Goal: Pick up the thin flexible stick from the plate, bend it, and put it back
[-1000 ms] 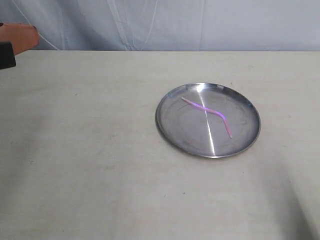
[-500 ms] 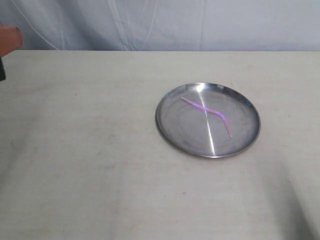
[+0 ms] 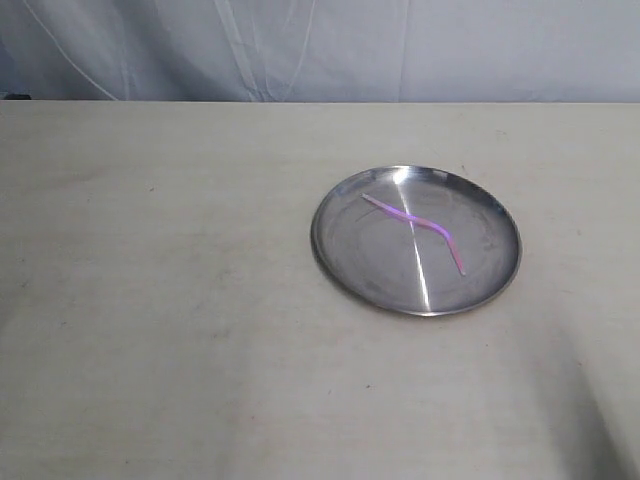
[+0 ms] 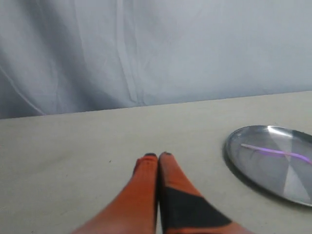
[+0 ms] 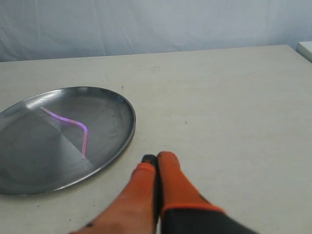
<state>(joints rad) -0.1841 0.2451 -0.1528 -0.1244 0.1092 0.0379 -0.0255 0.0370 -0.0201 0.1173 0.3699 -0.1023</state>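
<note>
The exterior camera looks down across the table (image 3: 160, 330) toward a cloth backdrop (image 3: 450, 50). Wrist cameras sit low behind the left gripper (image 4: 158, 155) and right gripper (image 5: 157, 157). All three views share the plate (image 3: 350, 250).

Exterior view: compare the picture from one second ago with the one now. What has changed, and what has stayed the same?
The left gripper slid off the left edge and is gone from this view; it took hold of nothing. The bent stick and the plate stayed put, the stick lying on the plate.
</note>
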